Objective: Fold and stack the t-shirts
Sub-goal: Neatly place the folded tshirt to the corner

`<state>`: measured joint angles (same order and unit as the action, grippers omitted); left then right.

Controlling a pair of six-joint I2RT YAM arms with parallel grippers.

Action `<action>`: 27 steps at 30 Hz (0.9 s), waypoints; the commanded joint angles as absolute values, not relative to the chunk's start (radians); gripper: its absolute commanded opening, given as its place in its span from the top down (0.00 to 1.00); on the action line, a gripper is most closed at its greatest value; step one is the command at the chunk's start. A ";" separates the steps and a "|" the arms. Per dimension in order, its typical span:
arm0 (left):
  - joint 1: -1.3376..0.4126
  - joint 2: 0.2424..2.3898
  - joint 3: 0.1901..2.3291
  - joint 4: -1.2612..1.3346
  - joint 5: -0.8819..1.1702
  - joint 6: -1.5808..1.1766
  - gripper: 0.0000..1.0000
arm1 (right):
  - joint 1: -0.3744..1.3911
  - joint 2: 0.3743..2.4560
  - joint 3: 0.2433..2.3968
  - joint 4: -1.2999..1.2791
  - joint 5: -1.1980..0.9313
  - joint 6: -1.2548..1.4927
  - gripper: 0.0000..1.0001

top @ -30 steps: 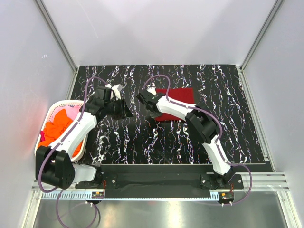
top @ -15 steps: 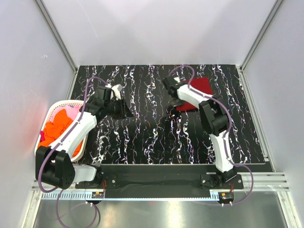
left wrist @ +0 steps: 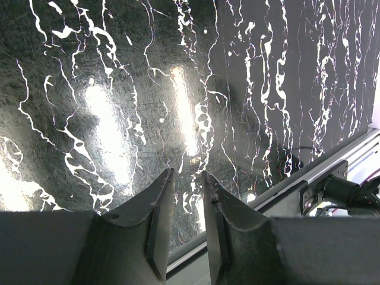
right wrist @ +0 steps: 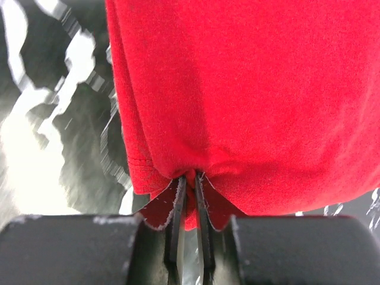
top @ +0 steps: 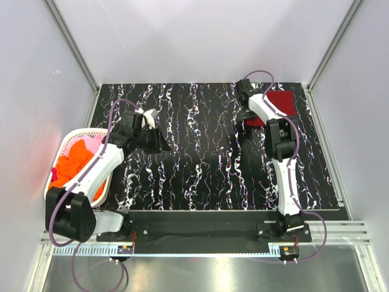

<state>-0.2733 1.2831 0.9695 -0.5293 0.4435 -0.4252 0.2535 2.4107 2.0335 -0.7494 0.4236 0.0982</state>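
A folded dark red t-shirt (top: 281, 104) lies on the black marbled table near its far right corner. My right gripper (top: 249, 120) is at the shirt's left edge, with the arm stretched over part of the cloth. In the right wrist view that gripper (right wrist: 190, 177) is shut on a pinched hem of the red t-shirt (right wrist: 255, 95), which fills the frame. My left gripper (top: 159, 141) hangs over the table's left half. Its jaws (left wrist: 186, 173) stand a little apart with only tabletop between them. Orange t-shirts (top: 76, 163) and a pink one (top: 91, 145) lie heaped in the basket.
A white plastic basket (top: 62, 148) stands at the table's left edge, beside my left arm. The enclosure's walls and metal posts (top: 322, 67) close in the table's back and sides. The table's edge rail (left wrist: 332, 157) shows in the left wrist view.
My right gripper has carried the red t-shirt from the table's middle toward the far right corner. The left arm has stayed where it was.
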 commanded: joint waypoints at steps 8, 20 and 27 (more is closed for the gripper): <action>-0.265 1.284 0.999 -0.506 0.486 -0.405 0.70 | 0.140 2.559 2.227 -0.807 0.428 -0.055 0.85; -0.265 1.301 1.002 -0.506 0.492 -0.403 0.69 | 0.086 2.572 2.289 -0.807 0.416 -0.095 0.86; -0.264 1.286 0.991 -0.506 0.492 -0.405 0.69 | 0.097 2.484 2.218 -0.827 0.353 -0.054 0.79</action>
